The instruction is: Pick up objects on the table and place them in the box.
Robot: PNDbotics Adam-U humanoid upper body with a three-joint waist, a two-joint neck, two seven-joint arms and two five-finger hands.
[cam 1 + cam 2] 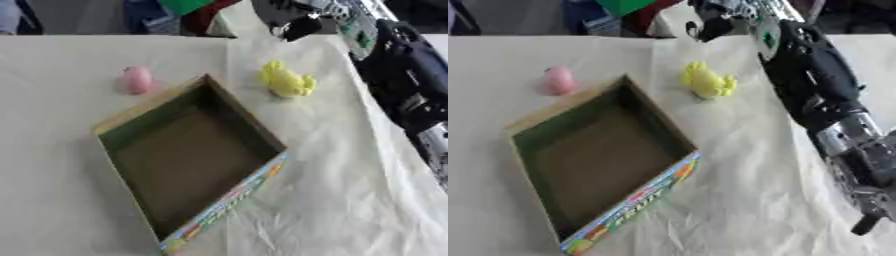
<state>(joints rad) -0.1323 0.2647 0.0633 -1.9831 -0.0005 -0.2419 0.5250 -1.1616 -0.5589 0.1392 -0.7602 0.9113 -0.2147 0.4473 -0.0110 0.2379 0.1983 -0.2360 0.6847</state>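
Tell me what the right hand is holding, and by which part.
Nothing visible: the right hand is above the table's far edge, apart from the yellow toy and the pink object.

Setting: indoor test or demonstration bench, likely a lab; not certain.

Evidence:
- Table (52,210) covered with a pale, wrinkled sheet, laid out as a staged work surface.
- Props only: an open cardboard box (188,155) with a printed side, well to the left of the right hand (710,25) and nearer the robot; a yellow toy (706,81) just below that hand; a pink toy (558,80) further left.
- Clutter (179,12) in blue, green and red beyond the table's far edge, left of the hand; items unidentifiable.
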